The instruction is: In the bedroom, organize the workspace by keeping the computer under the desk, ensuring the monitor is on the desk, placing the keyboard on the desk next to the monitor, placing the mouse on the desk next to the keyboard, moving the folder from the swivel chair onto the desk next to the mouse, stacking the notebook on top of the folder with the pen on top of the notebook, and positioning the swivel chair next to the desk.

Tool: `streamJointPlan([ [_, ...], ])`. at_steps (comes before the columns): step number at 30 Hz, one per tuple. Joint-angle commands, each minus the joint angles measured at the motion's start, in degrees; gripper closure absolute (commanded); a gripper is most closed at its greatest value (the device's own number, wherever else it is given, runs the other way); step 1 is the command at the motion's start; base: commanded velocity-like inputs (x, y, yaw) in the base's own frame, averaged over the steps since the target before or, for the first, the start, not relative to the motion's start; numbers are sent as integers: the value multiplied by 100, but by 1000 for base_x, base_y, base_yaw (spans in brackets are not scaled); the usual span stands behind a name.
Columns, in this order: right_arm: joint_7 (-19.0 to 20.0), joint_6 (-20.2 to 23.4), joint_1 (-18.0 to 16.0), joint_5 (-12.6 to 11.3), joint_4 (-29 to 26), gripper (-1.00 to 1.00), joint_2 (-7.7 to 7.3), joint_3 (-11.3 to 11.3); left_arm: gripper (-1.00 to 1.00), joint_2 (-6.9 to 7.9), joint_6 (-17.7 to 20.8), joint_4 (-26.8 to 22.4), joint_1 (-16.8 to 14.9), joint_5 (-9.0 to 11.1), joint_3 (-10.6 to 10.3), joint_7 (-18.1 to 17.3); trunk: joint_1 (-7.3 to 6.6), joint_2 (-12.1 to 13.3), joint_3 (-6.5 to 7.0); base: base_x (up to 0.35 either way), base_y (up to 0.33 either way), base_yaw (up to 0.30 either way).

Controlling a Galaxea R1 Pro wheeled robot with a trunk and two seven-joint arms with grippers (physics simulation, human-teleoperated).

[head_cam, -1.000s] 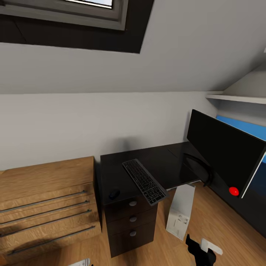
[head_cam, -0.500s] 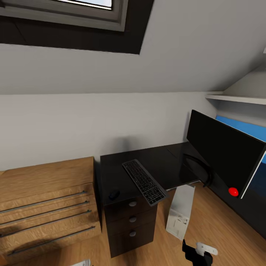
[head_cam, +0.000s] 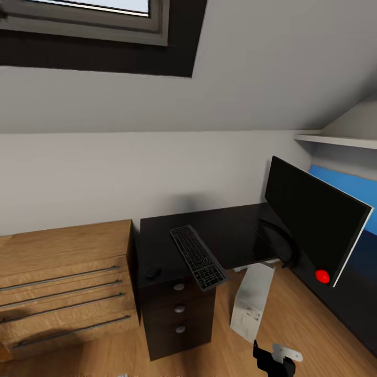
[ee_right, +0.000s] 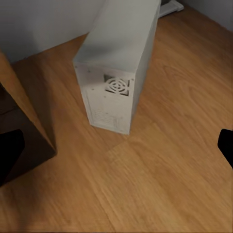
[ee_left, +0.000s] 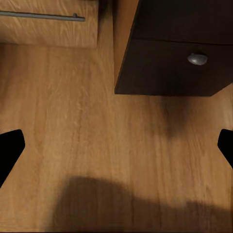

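Where the desk (head_cam: 235, 235) ends, the keyboard (head_cam: 198, 256) overhangs its edge.

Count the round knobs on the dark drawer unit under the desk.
3, stacked vertically on the drawer unit: top knob, middle knob, bottom knob. None looks hidden.

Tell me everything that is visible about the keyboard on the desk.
The keyboard is slim and dark grey with rows of black keys, and it looks like plastic. It lies flat on the glossy black desk, placed diagonally, and its near end reaches past the front edge above the drawer unit. The small black mouse lies apart on one side, the monitor on the other. Nothing else touches it.
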Motion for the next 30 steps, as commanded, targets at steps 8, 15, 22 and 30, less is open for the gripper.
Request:
streamJointPlan([
  [8,-5,-25,0,3,7,-100,83,2,-100,8,-4,-14,-1,48,-28,53,-1,-4,-8,-240,-153,275],
  [15,-5,-25,28,155,6,-100,107,2,-100,8,-11,-13,-3,47,-28,57,-1,-4,-27,-321,-21,277],
  [22,-12,-21,45,447,14,-100,110,2,-100,8,-11,-13,-1,47,-28,57,-1,-4,-56,-331,-1,266],
  [30,-14,-22,80,538,9,-100,130,2,-100,8,-11,-13,0,47,-28,57,-1,-4,-94,-332,-41,250],
])
